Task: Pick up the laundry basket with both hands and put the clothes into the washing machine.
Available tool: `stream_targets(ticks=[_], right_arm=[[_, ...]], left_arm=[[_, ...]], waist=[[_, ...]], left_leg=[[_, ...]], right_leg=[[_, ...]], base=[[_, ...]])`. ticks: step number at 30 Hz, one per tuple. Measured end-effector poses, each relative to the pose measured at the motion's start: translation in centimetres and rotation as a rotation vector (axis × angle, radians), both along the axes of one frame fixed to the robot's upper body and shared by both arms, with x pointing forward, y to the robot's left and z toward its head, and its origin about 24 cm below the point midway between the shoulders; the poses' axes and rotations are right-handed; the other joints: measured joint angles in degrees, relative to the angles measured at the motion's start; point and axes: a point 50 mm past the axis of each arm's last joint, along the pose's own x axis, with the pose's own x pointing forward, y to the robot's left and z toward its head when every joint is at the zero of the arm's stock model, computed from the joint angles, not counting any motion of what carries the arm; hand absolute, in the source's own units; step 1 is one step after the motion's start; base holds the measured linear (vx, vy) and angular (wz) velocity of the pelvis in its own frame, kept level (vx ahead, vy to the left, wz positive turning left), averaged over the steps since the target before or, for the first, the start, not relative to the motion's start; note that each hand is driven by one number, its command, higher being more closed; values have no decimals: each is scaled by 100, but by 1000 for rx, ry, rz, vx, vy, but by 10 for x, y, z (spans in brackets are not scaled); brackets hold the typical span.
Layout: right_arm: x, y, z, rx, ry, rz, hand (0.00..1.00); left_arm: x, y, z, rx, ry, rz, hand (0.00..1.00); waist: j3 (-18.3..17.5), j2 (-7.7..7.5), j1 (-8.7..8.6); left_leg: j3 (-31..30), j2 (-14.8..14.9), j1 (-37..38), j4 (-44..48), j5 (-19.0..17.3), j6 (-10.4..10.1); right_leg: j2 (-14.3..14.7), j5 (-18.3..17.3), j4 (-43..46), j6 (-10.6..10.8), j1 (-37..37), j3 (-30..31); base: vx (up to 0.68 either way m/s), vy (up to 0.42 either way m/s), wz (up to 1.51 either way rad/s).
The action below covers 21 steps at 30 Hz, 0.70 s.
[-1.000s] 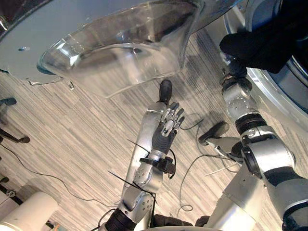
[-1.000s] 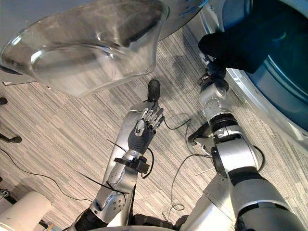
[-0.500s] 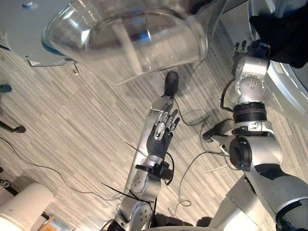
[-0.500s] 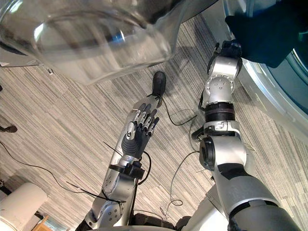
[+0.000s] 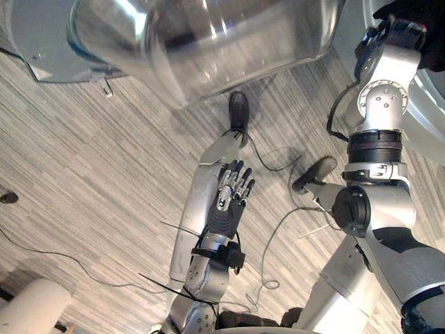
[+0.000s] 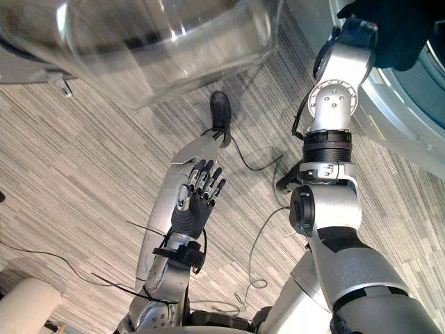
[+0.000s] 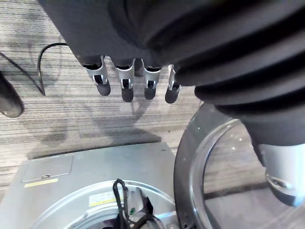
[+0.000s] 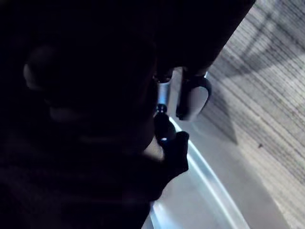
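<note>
The washing machine [image 6: 417, 111] stands on my right, showing the broad, pale grey ring around its mouth, with darker blue-grey inside it. Its door [image 5: 208, 42] is swung wide open and hangs across the top of what I see: a round bowl of clear glass, bulging down towards the striped floor, set in a grey frame. The clothes [image 6: 400, 24] are a soft, near-black bundle bunched right at the upper part of that ring, against the machine's mouth, and I cannot tell how much of the bundle is already inside.
</note>
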Motion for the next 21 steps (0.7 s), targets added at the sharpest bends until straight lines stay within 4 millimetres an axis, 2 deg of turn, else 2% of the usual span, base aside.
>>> stream_targets(ticks=[1,2,3,4,5,6,7,8,11,13,14,15,17,19,20,21], right_arm=[[-2,5,3,-23,0,8,100],[-7,6,9,-22,-25,0,100],[-9,5,12,-15,-40,-10,100],[-14,3,17,-7,-67,-33,100],[-17,3,18,-9,-73,-42,100],[-17,4,20,-9,-71,-39,100],[-16,9,19,-36,-60,-32,100],[-21,10,24,-47,-85,-39,100],[-23,8,25,-66,-90,-71,100],[-25,5,26,-73,-90,-97,100],[-26,3,26,-79,-92,-112,100],[-26,3,26,-80,-90,-115,100],[-25,1,23,-78,-84,-120,100],[-38,-18,36,-132,-177,-255,100],[-60,-41,55,-164,-289,-376,100],[-95,-74,77,-175,-428,-548,100]], left_arm=[[1,0,1,-6,-3,4,0],[1,0,2,-7,-5,2,0],[1,0,2,-5,-5,3,0],[1,1,1,2,-3,0,0],[-1,1,-3,19,13,-10,0],[-1,0,-5,15,24,-14,0],[-1,0,-6,12,29,-15,0],[-1,-2,-5,2,30,-19,0],[-4,-5,-9,5,45,-40,0],[-4,-3,-10,22,44,-40,0],[-4,-4,-11,23,46,-42,0],[-6,-6,-15,26,66,-48,0],[-6,-6,-16,29,69,-48,0],[-6,-6,-15,25,66,-44,0],[-6,-6,-15,26,66,-44,0],[-7,-6,-16,28,73,-45,0]], waist=[[4,-8,-76],[4,-8,-102],[4,-8,-114],[9,-28,-152],[26,-68,-151],[12,-53,-149],[19,-72,-204],[18,-70,-221],[18,-70,-227],[18,-72,-244],[23,-83,-226],[17,-72,-210],[16,-75,-237],[16,-76,-236],[16,-75,-244],[15,-77,-290]], left_leg=[[78,60,8,0,-60,132],[147,63,9,-109,-61,133],[189,64,19,-196,-56,125],[333,78,50,-355,-117,-8],[30,69,14,412,-283,5],[-109,27,93,465,-508,208],[49,147,129,493,-470,266],[77,173,144,458,-507,247],[290,213,165,343,-528,271],[400,279,169,202,-479,193],[359,275,156,279,-556,-13],[264,264,235,335,-495,189],[397,302,333,342,-536,249],[403,302,367,225,-542,256],[424,300,395,67,-527,232],[513,304,504,-89,-503,198]], right_leg=[[33,22,-46,80,13,34],[51,21,-137,78,-10,48],[52,21,-187,79,-20,43],[25,71,-372,34,-63,80],[43,205,-425,-45,-67,145],[60,317,-439,7,-34,154],[98,540,-537,105,6,182],[148,595,-643,113,20,202],[114,458,-503,218,-146,372],[144,556,-617,148,-154,366],[137,609,-774,71,-124,349],[164,651,-757,94,-49,246],[132,642,-729,137,-20,345],[163,661,-893,139,38,282],[180,663,-1066,139,85,212],[164,674,-1158,159,159,193]], base=[[-8,64,-29],[-17,72,-9],[6,65,16],[17,43,16],[46,21,2],[71,-19,-24],[24,12,-38],[-10,36,-29],[-23,39,6],[-9,-17,31],[0,0,0],[3,-12,-14],[-42,4,-3],[-44,12,2],[0,0,0],[-28,18,7]])
